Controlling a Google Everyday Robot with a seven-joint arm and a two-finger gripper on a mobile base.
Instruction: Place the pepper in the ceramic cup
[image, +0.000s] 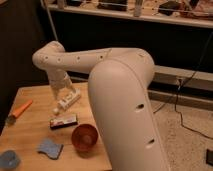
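The orange pepper lies on the wooden table near its left edge, its dark stem end pointing to the front left. The small blue-grey ceramic cup stands at the table's front left corner. My gripper hangs fingers-down over the back middle of the table, right of the pepper and well behind the cup. It is open and empty. A white object lies just below and beside its fingertips.
A dark flat bar lies in front of the gripper. A glossy red-brown bowl stands at the front right. A flat blue pad lies between the bowl and the cup. My white arm fills the right side.
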